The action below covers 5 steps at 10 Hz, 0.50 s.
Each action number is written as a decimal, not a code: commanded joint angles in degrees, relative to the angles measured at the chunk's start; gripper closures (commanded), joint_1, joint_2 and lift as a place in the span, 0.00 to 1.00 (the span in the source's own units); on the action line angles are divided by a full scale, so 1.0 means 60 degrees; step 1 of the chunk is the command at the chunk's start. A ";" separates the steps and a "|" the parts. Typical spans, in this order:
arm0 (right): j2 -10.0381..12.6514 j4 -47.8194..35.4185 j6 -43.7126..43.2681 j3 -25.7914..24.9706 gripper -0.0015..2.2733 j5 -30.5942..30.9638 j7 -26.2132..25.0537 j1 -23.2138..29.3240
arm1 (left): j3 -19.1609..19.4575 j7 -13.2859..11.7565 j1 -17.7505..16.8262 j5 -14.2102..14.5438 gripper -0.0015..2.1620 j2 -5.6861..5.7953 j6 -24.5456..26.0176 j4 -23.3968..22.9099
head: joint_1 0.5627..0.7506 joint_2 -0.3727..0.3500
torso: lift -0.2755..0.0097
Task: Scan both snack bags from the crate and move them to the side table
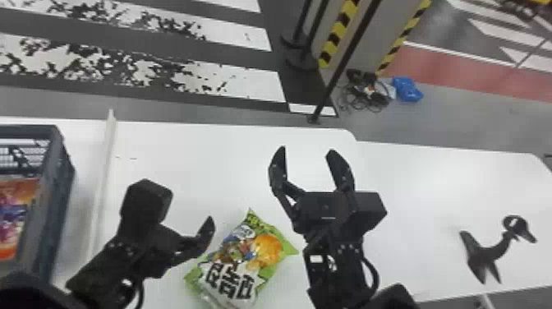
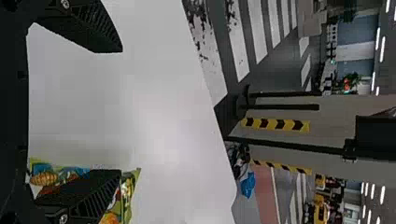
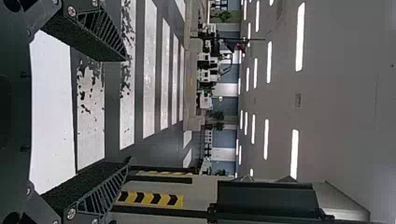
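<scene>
On white table point(image 1: 197, 164), green snack bag point(image 1: 246, 254), bold black lettering point(image 1: 231, 282)

And there it is, bold dark Korean lettering point(image 1: 230, 281) across the green snack bag point(image 1: 246, 257)! Smaller print sits at one corner, too small to tell.

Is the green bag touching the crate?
Apart. In the head view, the green bag lies well right of the crate, with white table between them.
</scene>
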 commanded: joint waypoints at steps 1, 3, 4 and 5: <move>0.0000 0.0079 -0.0001 0.0010 0.06 0.0002 0.0002 -0.0018 | 0.0795 0.0103 0.0442 0.0210 0.03 0.0329 -0.0348 -0.0605 | 0.70 0.08 | 0.86; 0.0000 0.0240 -0.0177 0.0054 0.06 0.0017 0.0002 -0.0047 | 0.1864 0.0836 0.0940 0.0664 0.03 0.0432 -0.1725 -0.0913 | 0.70 0.21 | 0.86; 0.0015 0.0299 -0.0206 0.0069 0.05 0.0017 0.0002 -0.0047 | 0.2275 0.0997 0.1131 0.0664 0.03 0.0417 -0.2545 -0.0927 | 0.70 0.27 | 0.86; 0.0015 0.0343 -0.0177 0.0069 0.05 0.0031 0.0002 -0.0047 | 0.2831 0.1026 0.1365 0.0869 0.03 0.0447 -0.2985 -0.1074 | 0.70 0.33 | 0.86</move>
